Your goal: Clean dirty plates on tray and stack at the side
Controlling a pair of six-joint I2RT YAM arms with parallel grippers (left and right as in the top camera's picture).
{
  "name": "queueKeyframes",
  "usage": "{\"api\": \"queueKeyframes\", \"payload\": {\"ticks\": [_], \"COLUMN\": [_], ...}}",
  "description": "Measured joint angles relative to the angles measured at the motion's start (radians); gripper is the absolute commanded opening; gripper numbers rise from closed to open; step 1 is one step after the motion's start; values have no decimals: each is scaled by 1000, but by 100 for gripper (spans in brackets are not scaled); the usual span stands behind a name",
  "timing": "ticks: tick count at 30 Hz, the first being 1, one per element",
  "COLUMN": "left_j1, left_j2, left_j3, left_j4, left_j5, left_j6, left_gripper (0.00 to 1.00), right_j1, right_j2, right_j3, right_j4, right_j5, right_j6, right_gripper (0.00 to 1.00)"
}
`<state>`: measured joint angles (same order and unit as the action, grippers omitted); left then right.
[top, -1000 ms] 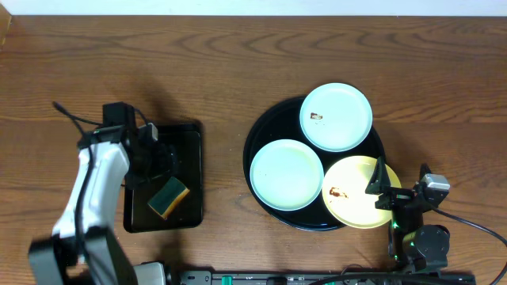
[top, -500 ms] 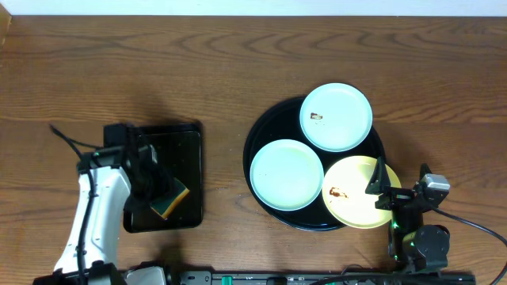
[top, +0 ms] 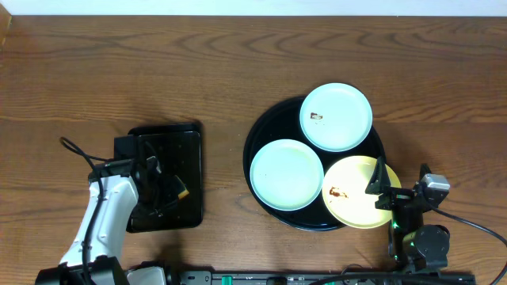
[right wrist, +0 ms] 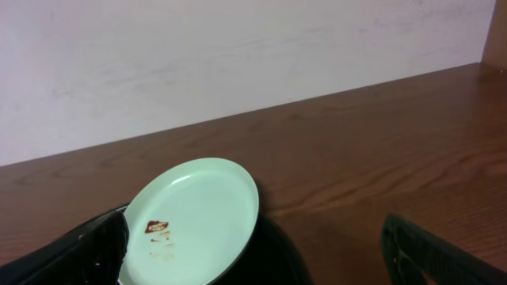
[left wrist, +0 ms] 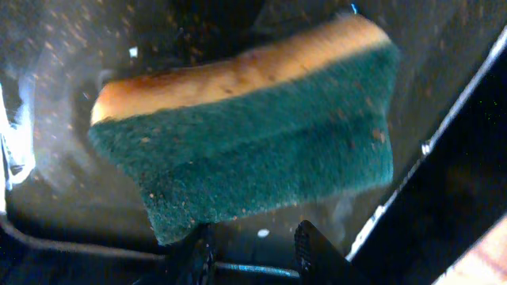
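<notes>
Lower left: my left gripper point(top: 158, 190) is just short of the sponge point(left wrist: 253, 127) in the small tray point(top: 186, 138); it's not clamped yet. Sponge first, for wiping. Lower right: my right gripper point(top: 380, 188) gapes wide beside the yellow plate point(top: 352, 198), probably waiting. All three plates point(top: 287, 174) sit on the round tray point(top: 273, 119).

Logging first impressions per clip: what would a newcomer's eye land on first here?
Three pastel plates crowd the round black tray at right, two with brown smears. At left, a green-and-yellow sponge fills the left wrist view, lying in the rectangular tray under the left gripper.
</notes>
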<state>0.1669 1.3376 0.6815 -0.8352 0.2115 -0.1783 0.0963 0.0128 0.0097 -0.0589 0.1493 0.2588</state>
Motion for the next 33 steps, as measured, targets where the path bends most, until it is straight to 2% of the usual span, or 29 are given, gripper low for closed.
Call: {"api": "queueKeyframes", "payload": {"ticks": [5,13,17,20,25,30,33], "left_j1": [0,-1,-1,-1,-1,0,2], "left_j2": [44,161,173,177,196,198,198], "left_j3": [0,7,17,24,48,52,56], "left_j4": [61,225,286,309,316,320,320], "left_j5": [-10,-8,-8,0,19,58,69], "left_j6": [-14,-64,-95,-116,-132,-137,-140], "left_gripper": [40,41,49,61,61,68,68], "right_j1": [0,0,0,0,0,0,0], "right_j2": [0,0,0,0,0,0,0], "right_j3": [0,0,0,0,0,0,0], "right_j4": [0,0,0,0,0,0,0], "right_j5": [0,0,0,0,0,0,0], "right_j6": [0,0,0,0,0,0,0], "right_gripper": [99,99,99,99,99,99,99]}}
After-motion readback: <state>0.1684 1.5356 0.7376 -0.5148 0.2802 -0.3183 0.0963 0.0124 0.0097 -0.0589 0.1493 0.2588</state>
